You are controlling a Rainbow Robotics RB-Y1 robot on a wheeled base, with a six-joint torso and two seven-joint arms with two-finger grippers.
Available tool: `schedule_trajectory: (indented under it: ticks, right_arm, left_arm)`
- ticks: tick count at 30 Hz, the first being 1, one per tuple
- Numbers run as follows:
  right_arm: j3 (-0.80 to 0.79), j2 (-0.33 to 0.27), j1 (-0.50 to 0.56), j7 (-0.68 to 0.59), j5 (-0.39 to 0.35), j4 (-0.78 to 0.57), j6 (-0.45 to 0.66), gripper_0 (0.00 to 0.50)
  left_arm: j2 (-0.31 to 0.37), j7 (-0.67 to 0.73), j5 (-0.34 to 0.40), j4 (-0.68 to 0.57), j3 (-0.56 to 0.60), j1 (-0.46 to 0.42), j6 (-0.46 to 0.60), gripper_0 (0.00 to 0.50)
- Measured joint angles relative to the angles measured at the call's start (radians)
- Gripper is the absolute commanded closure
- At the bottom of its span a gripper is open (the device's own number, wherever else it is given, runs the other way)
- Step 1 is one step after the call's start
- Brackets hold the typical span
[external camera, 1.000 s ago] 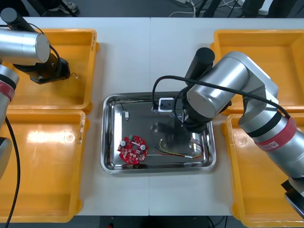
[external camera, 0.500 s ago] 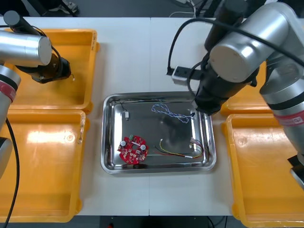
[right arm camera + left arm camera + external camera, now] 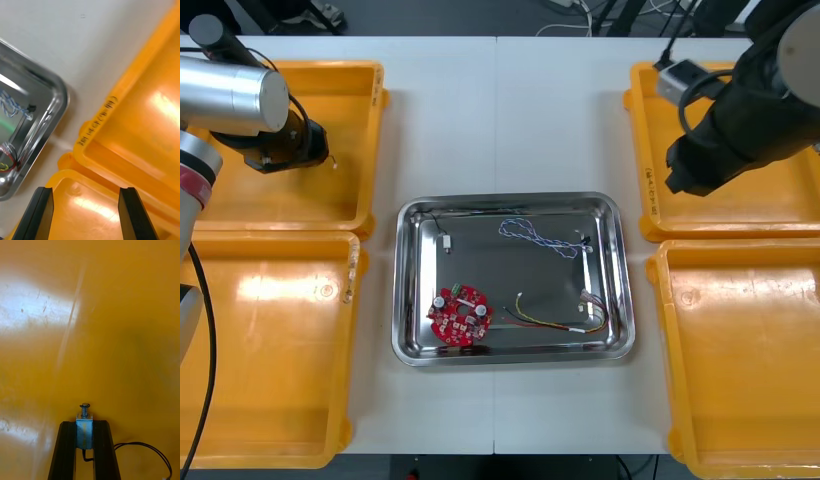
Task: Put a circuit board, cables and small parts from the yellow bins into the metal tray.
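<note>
My left gripper (image 3: 328,158) hangs over the far left yellow bin (image 3: 350,100). In the left wrist view it (image 3: 84,423) is shut on a small metal part (image 3: 84,435) with a spring on top and a thin black wire trailing from it. My right gripper (image 3: 677,182) is over the right bins' inner edge; its fingers (image 3: 131,210) stand open with nothing between them. The metal tray (image 3: 412,345) holds a red circuit board (image 3: 460,315), a blue and white cable (image 3: 530,235), a red and yellow cable (image 3: 560,318) and a small metal part (image 3: 448,240).
Two yellow bins stand at each side: near left (image 3: 270,400), far right (image 3: 740,215), near right (image 3: 740,400). The right wrist view looks down on the rim (image 3: 97,127) between the two right bins, with the tray's corner (image 3: 62,97) beside it.
My right arm has risen out of the tray and swung right over the bins, leaving the blue and white cable in the tray. The left arm stays over the far left bin.
</note>
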Motion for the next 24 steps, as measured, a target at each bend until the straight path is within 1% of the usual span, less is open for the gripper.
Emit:
schedule_trajectory:
  ticks: [1, 3, 7, 12, 14, 17, 22, 24]
  right_arm:
    - [-0.016, -0.012, 0.004, -0.028, -0.010, 0.000, 0.000, 0.000]
    - [-0.049, -0.032, 0.016, -0.036, -0.026, 0.000, 0.000, 0.000]
    - [-0.108, -0.070, 0.051, -0.063, -0.049, -0.003, 0.000, 0.000]
    - [-0.148, -0.129, 0.114, -0.215, -0.065, -0.040, 0.000, 0.000]
    - [-0.154, -0.153, 0.148, -0.227, -0.069, -0.061, 0.000, 0.000]
    - [-0.175, -0.177, 0.203, -0.236, -0.080, -0.081, 0.000, 0.000]
    - [-0.246, -0.191, 0.281, -0.360, -0.117, -0.089, 0.000, 0.000]
    - [-0.264, -0.199, 0.301, -0.373, -0.126, -0.089, 0.000, 0.000]
  left_arm:
    - [0.001, 0.000, 0.000, -0.013, 0.000, 0.000, 0.031, 0.500]
    - [0.005, 0.000, 0.000, -0.052, 0.000, 0.000, 0.098, 0.500]
    - [0.010, 0.000, 0.000, -0.142, 0.000, 0.000, 0.197, 0.500]
    - [0.011, 0.000, -0.001, -0.254, 0.000, 0.000, 0.316, 0.500]
    - [0.011, 0.000, -0.001, -0.310, 0.000, 0.000, 0.388, 0.500]
    - [0.011, 0.000, -0.001, -0.396, -0.006, 0.000, 0.467, 0.500]
    - [0.011, 0.000, 0.002, -0.499, -0.042, 0.000, 0.535, 0.500]
    - [0.011, 0.000, 0.005, -0.525, -0.056, 0.000, 0.546, 0.500]
